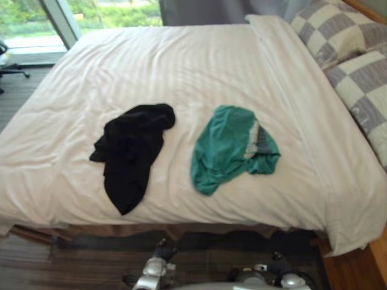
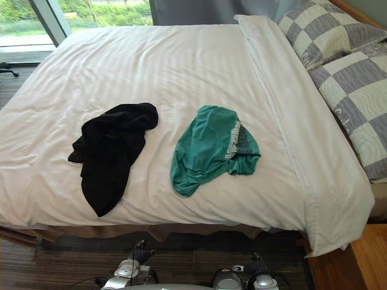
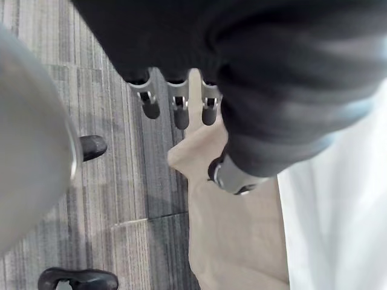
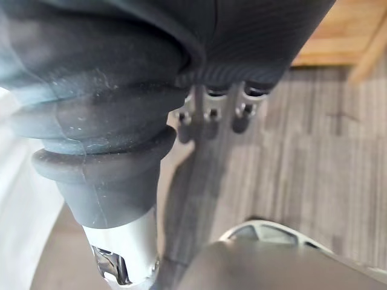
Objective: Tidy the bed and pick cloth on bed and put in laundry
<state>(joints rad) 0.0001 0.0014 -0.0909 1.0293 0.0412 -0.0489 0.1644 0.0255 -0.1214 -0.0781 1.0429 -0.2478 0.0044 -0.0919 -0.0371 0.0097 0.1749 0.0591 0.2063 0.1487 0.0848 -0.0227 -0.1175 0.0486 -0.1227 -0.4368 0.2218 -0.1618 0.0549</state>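
A crumpled black cloth lies on the near left part of the white duvet. A hand's width to its right lies a bunched green cloth with a grey-and-white band. Both rest flat on the bed, apart from each other. My left hand hangs over the grey floor beside the bed's edge, fingers relaxed and holding nothing. My right hand hangs likewise above the floor, fingers loose and empty.
Two grey-and-cream checked pillows lie at the bed's right end. A window is beyond the far left corner. A beige bed skirt hangs below the duvet. A wooden nightstand shows at the lower right, grey carpet in front.
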